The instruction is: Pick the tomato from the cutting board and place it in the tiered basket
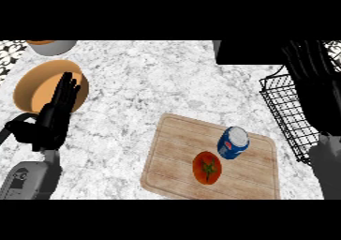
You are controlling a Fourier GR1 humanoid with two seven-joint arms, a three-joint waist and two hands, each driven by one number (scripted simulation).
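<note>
Grey-and-white marbled counter [145,79] filled the head view, seen steeply from above. Toward the lower right of it a pale wooden cutting board [180,154] was laid slightly askew, its slats running roughly lengthwise. On the board a red tomato [207,168] was seen with its green stalk scar facing up, near the board's middle. Just beside it, up and to the right, a blue can [233,142] with a white and red mark was standing upright on the same board; whether the two touched could not be told.

At the right edge a black wire tiered basket [287,112] was set on the counter, well apart from the tomato. Over and in front of the basket the right hand [315,79] was raised, its dark fingers held straight and extended, nothing being gripped; its grey forearm came up from the lower right corner.

At the left the left hand [61,105] was shown resting, fingers straight and pointed up the view, nothing being held. Its fingertips overlapped a round tan bowl [35,86] near the upper left. Above that, at the view's top edge, part of a grey bowl [52,47] with an orange inside was cut off
</note>
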